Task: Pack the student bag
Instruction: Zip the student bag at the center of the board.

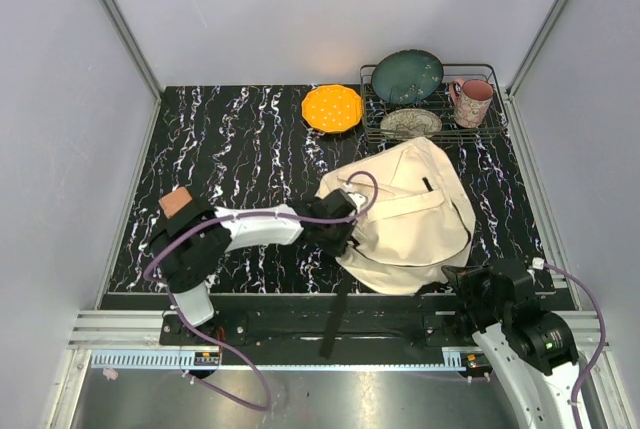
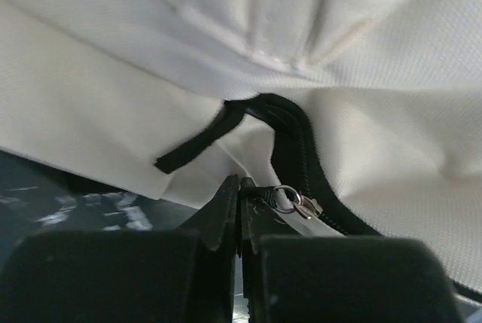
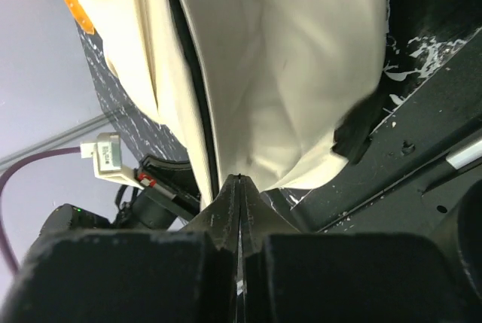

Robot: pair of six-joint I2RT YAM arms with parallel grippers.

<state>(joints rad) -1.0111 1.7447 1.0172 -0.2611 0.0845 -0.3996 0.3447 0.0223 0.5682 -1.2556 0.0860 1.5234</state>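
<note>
Currently the student bag lies flat on the table, right of centre. Its long axis runs roughly near-to-far, tilted a bit to the right at the far end.

Left hand is at the bag's left edge with the fingers fully together. The zipper pull sits right at the tips and looks pinched, not 100% sure. From there the zipper curls up over the hand one way and runs off to the lower right the other.

Right hand is at the near-right corner, also fully closed, and the cream hem runs below its tips. Reads as empty, held above the fabric.

My read is that the left is the working arm, since it is the only one on the zipper. The next pull needs to follow the track line, with the right bracing from the opposite corner.
</note>
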